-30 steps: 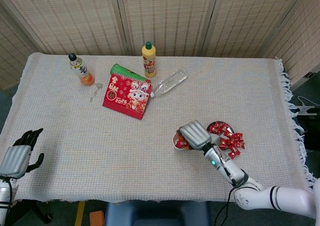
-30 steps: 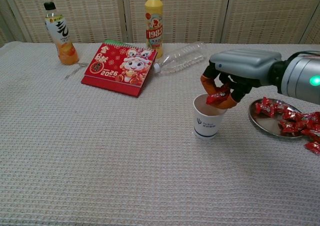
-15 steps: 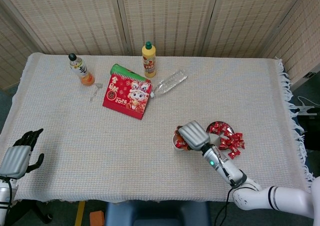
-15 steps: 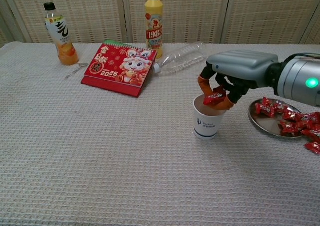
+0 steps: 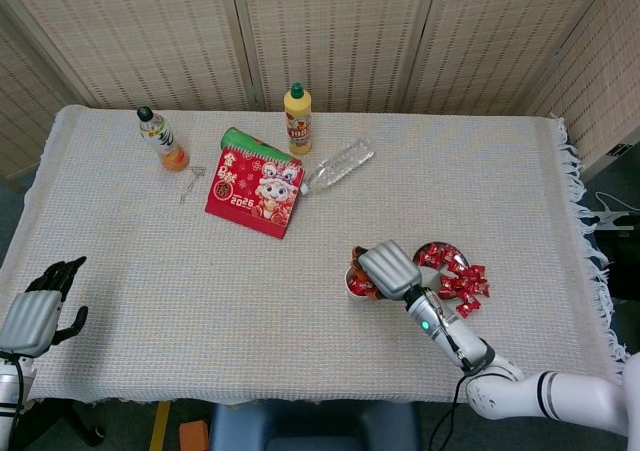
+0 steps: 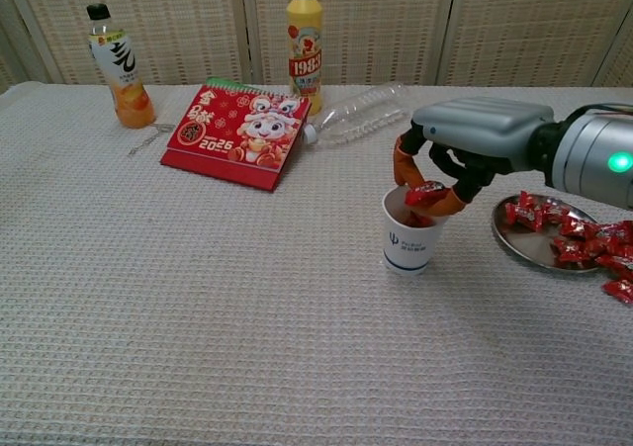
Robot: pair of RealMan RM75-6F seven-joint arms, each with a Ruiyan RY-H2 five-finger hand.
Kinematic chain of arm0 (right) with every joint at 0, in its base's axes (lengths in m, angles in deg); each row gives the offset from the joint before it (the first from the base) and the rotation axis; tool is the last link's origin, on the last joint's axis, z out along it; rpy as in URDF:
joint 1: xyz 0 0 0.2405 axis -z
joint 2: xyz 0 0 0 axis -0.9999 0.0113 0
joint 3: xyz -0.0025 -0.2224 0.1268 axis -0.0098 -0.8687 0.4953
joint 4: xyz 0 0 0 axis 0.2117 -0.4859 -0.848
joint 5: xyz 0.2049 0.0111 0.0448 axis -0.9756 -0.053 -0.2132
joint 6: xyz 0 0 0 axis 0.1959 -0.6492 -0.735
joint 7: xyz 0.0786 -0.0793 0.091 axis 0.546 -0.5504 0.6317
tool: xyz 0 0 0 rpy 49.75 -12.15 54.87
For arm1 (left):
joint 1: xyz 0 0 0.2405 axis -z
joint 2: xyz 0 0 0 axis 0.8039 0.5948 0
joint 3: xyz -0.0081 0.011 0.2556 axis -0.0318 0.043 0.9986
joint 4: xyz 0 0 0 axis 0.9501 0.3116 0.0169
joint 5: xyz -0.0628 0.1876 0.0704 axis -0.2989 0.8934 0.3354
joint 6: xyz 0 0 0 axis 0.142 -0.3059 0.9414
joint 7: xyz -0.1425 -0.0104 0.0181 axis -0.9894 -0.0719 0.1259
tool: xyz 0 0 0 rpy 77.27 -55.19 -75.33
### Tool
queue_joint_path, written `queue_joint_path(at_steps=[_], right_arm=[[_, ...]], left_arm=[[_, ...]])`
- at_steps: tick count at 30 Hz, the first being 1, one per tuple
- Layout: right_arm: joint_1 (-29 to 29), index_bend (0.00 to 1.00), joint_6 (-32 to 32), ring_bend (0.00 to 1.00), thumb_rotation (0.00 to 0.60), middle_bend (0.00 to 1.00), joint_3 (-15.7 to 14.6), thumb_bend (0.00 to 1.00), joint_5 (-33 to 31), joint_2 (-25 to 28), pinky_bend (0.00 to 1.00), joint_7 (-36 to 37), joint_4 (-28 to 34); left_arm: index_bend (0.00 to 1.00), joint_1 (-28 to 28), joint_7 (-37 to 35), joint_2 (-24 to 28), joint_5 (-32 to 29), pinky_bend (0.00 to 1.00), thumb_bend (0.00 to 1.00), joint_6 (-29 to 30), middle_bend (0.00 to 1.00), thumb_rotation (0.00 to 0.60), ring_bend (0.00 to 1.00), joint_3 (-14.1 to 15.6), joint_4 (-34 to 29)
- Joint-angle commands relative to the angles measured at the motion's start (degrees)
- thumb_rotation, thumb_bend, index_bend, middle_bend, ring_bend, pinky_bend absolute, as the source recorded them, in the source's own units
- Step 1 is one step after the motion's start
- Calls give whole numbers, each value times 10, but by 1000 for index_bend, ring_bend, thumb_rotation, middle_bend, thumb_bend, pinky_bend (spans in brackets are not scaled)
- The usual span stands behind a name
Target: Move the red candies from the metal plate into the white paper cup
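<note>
Your right hand (image 6: 450, 154) hangs palm-down right over the white paper cup (image 6: 410, 231), forearm reaching in from the right edge of the chest view. Orange-tipped fingers (image 6: 401, 161) curl down over the cup mouth, pinching one red candy (image 6: 425, 193) just above the rim. So the hand is closed on that candy, not released.

Versus half a second ago: the hand has barely shifted, the candy sits a touch lower toward the cup opening, and the fingers look slightly looser around it. Versus a second ago, much the same pose over the cup.

Metal plate (image 6: 527, 241) sits just right of the cup, and the rest of the red candies (image 6: 574, 234) are piled on it, some spilling off its right side onto the cloth.

Your left hand (image 5: 42, 306) is low at the left table edge in the head view, fingers apart, holding nothing, unchanged from before.

Behind: red calendar (image 6: 236, 134), yellow bottle (image 6: 305, 47), orange drink bottle (image 6: 121, 67), clear plastic bottle (image 6: 356, 115) lying down.
</note>
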Motion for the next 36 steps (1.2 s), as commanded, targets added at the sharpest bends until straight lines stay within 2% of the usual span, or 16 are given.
queue_joint_path(at_steps=[1, 11, 17, 28, 36], right_arm=[[2, 203, -4, 748, 600, 341, -2, 352, -1, 3, 1000, -9, -1], [-5, 88, -2, 721, 600, 233, -6, 352, -41, 5, 1000, -68, 2], [-11, 3, 1, 715, 600, 164, -5, 319, -59, 6, 1000, -85, 10], [-20, 0, 4, 702, 600, 76, -8, 234, -90, 12, 1000, -112, 21], [-19, 0, -6, 702, 600, 71, -7, 221, -83, 16, 1000, -97, 26]], left_arm=[[0, 0, 0, 0, 0, 233, 459, -1, 97, 600, 71, 0, 0], [0, 1, 3, -1, -1, 233, 460, -2, 98, 600, 72, 0, 0], [0, 1, -1, 0, 0, 233, 459, -3, 97, 600, 72, 0, 1], [0, 2, -6, 0, 3, 232, 458, -3, 97, 600, 72, 1, 3], [0, 2, -5, -1, 2, 232, 458, -3, 99, 600, 71, 0, 3]])
